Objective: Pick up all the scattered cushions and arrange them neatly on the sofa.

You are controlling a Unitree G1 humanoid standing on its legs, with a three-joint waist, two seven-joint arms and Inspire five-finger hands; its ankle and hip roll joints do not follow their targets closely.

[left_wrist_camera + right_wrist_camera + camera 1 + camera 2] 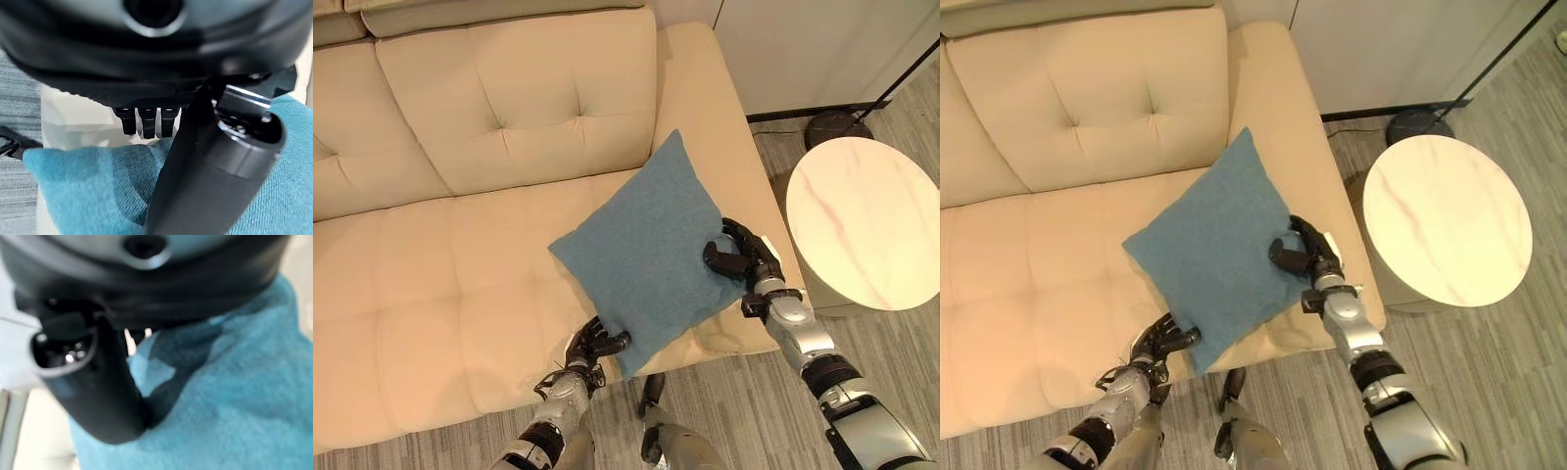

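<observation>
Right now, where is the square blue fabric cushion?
The square blue fabric cushion is over the right end of the cream sofa's seat, near its front edge, gripped by the left hand and the right hand.

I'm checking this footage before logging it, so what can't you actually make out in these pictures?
- Underside of the blue cushion: hidden by the cushion itself in the eye views.
- Left hand fingers beneath the cushion's corner: covered by fabric.
- Right hand fingertips: blurred in the right wrist view.
- Sofa left part: cut off by the edge.
</observation>
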